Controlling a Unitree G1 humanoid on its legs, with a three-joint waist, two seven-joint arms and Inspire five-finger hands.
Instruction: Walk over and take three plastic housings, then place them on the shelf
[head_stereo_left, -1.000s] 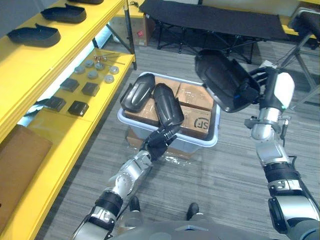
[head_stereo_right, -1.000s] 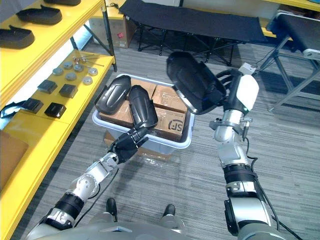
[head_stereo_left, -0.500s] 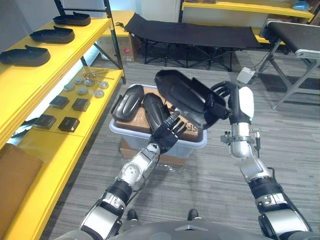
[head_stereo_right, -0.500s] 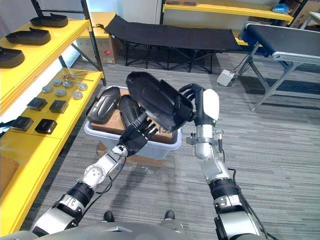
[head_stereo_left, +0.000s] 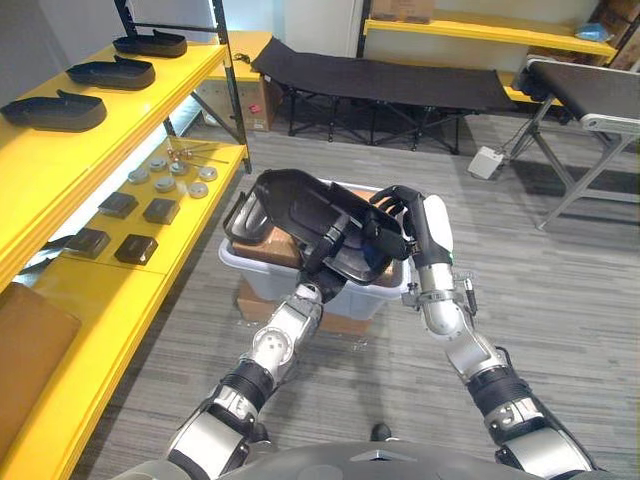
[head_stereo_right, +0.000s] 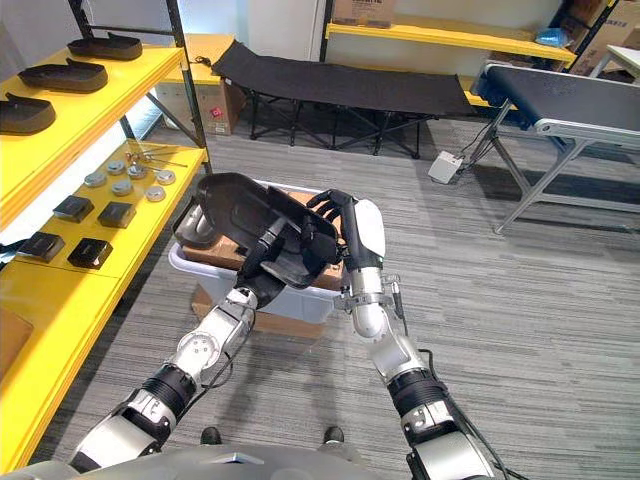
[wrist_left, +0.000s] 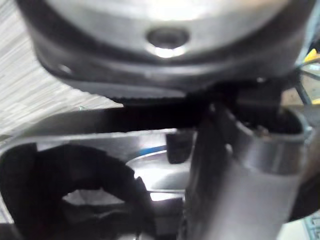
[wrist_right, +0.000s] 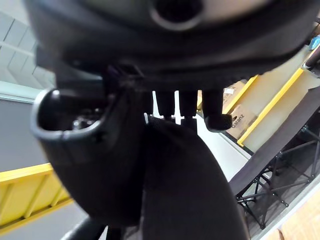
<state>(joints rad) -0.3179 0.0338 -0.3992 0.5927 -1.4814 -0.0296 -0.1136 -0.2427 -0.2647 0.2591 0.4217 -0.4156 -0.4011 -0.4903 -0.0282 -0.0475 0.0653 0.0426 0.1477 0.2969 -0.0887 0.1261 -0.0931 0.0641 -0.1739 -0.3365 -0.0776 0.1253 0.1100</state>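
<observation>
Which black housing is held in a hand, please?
The housing over the grey bin, gripped by the right hand; three others lie on the yellow shelf.

The left arm (head_stereo_left: 272, 348) and right arm (head_stereo_left: 452, 332) are silver-grey segments joined by black bands. The left hand (head_stereo_right: 262, 266) is dark; the right hand (head_stereo_left: 398, 212) bears a white cover (head_stereo_left: 436, 222).

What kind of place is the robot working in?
Probably a factory or workshop floor: yellow shelves holding black housings, a conveyor, and a bin on the floor.
</observation>
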